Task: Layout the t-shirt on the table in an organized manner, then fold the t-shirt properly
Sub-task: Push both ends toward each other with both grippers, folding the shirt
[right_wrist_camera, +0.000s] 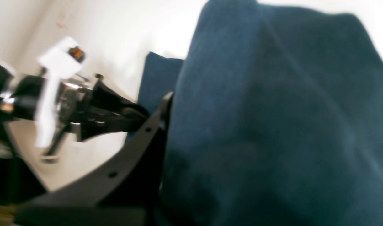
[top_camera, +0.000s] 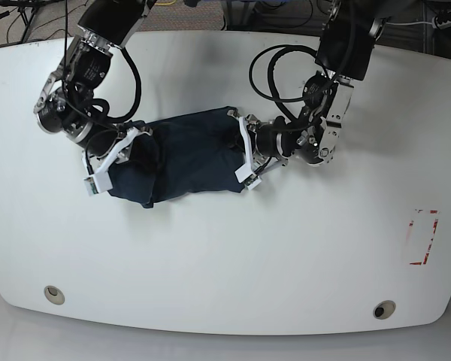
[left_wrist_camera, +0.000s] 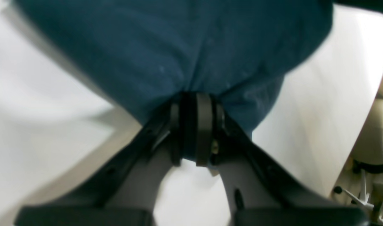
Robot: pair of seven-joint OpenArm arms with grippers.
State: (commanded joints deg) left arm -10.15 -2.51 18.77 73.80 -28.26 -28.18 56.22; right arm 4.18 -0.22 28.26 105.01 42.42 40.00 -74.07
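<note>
The dark navy t-shirt lies bunched and stretched left to right on the white table. At the shirt's right end, my left gripper is shut on a fold. The left wrist view shows both fingers pinched together on the blue fabric at the left gripper. At the shirt's left end, my right gripper holds the cloth. In the right wrist view the t-shirt drapes over that gripper, and only one black finger shows. The left arm is in view beyond it.
Two round grey grommet holes sit near the table's front edge. A red-white tape rectangle marks the right side. Cables loop above the left arm. The table's curved edge and a pale object show in the left wrist view.
</note>
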